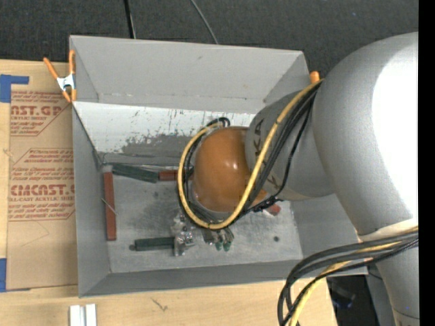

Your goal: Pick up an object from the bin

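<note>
Starting at the left wall of the bin (183, 66): item one?
— One reddish-brown stick (109, 206), flat on the floor, running front to back just beside that wall.

Item two?
— One dark green tool (139, 173) with an orange-red stretch toward its right end. It lies along the foot of the back wall, almost touching the stick's back end.

Item three?
— One dark slim bar (153, 244), flat on the floor near the front wall, lying left to right. Its right end meets a small bright metal part. That part may be the bar's own head or a part of the robot; the view is too cluttered there to say.

Item four?
— One small red piece (273, 210), on the floor at the right, half hidden under the arm (367, 134).

And the robot's own parts?
— Orange cover (217, 168) on the wrist, over the middle of the floor, ringed by a loop of yellow and black cables (182, 182).

State of the jaws?
— Low at the front middle of the floor, below the cover, right at the bar's right end. Released or clenched: I cannot tell, since cover and cables hide them. Nothing is seen between them.
</note>
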`<state>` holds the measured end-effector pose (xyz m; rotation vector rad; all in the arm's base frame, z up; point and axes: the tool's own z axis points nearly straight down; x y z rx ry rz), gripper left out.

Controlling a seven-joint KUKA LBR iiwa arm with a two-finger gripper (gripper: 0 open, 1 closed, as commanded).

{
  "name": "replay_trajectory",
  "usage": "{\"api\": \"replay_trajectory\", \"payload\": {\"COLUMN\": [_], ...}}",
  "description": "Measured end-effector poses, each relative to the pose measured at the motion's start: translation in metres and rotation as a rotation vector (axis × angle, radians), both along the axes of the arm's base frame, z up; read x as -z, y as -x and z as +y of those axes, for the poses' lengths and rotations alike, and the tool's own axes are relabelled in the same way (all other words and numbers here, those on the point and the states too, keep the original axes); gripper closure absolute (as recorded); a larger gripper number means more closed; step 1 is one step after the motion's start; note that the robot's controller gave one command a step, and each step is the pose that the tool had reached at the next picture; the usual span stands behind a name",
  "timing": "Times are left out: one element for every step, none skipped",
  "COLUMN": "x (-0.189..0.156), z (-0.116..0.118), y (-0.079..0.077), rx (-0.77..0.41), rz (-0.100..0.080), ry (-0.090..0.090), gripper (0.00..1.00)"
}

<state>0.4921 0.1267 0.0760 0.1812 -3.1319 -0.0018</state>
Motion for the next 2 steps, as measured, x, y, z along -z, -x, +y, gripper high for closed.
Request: {"api": "replay_trajectory", "payload": {"x": [0.000, -0.144], "z": [0.000, -0.021], "y": [0.000, 0.003], "rx": [0.000, -0.056], "rz": [0.000, -0.006], "ry": [0.000, 0.000], "gripper": [1.00, 1.00]}}
